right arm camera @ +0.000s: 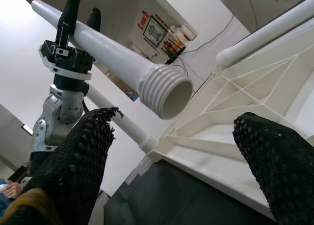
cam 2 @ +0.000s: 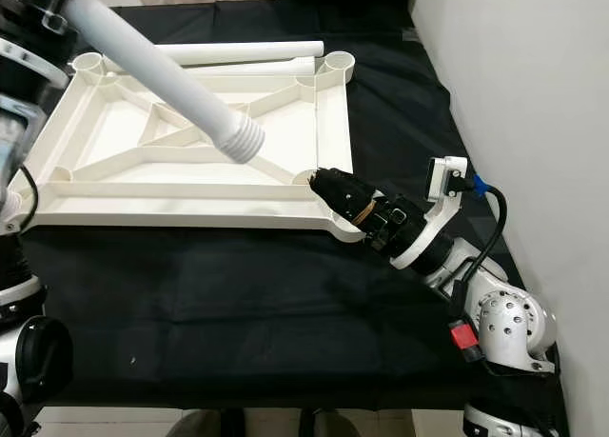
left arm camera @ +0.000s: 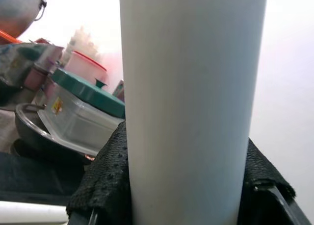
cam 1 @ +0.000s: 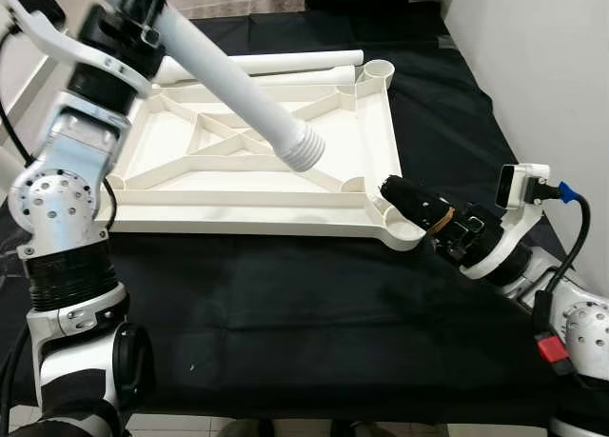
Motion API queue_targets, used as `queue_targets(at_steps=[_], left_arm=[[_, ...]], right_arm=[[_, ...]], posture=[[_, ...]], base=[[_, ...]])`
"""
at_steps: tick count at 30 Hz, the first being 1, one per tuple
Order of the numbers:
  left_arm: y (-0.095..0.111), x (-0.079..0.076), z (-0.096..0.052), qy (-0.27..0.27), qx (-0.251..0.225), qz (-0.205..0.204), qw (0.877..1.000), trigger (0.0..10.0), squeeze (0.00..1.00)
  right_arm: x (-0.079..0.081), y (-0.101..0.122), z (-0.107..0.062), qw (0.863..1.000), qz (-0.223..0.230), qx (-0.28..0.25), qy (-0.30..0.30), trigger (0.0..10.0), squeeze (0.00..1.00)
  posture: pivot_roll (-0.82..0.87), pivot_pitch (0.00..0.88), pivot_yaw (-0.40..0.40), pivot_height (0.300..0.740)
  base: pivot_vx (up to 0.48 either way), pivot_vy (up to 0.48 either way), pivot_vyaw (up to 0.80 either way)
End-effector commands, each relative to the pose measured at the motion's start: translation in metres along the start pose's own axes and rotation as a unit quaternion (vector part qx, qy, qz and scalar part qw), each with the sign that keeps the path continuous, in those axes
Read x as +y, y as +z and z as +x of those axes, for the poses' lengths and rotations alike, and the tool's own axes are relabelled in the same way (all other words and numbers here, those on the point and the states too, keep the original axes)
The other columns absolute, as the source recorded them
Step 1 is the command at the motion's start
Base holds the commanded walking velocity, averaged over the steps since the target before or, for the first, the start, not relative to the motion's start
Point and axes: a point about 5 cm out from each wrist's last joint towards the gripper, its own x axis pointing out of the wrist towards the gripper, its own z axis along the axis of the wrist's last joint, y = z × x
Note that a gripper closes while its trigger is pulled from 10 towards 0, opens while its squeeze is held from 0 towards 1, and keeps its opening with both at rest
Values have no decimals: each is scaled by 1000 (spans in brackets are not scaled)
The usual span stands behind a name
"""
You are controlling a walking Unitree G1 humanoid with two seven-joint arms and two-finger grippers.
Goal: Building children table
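Tabletop (cam 1: pixel 285 166), white and flipped underside up, lies on your black-covered table (cam 1: pixel 285 304), with 2 spare legs (cam 1: pixel 285 68) beside its far edge. Your left gripper (right arm camera: pixel 81 16) has its jaws clenched on a white leg (cam 1: pixel 243 89), threaded end hanging over the ribs. Your right gripper (cam 1: pixel 404 201) sits at the near right corner socket (cam 1: pixel 398 229), jaws released, well above the rim.
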Motion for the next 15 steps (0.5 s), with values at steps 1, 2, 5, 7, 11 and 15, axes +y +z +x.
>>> queue_targets(at_steps=[1,2,5,7,11,15], left_arm=[[4,-3,-2,-15,12,28,999,0,0],[4,-3,-2,-15,12,28,999,0,0],[-3,-3,-8,-22,35,32,999,0,0],[-6,-3,-10,-27,44,31,998,0,0],[-19,-8,-16,-56,90,29,994,0,0],[-25,-15,-19,-88,115,16,989,1608,0]], right_arm=[[-5,7,-2,999,-20,-12,-21,10000,1000],[-5,7,-2,999,-20,-12,-21,10000,1000],[-22,29,6,991,-48,-84,-97,10000,1000],[-22,32,9,990,-50,-93,-96,10000,1000],[-4,36,19,995,-64,-73,-24,10000,1000],[12,37,27,995,-87,-42,36,10000,1000]], posture=[[1,251,7,740],[1,251,7,740],[1,253,6,740],[1,253,6,740],[-2,258,7,740],[-3,254,7,740]], base=[[0,0,0],[0,0,0],[0,0,0],[0,0,0],[0,0,0],[0,0,0]])
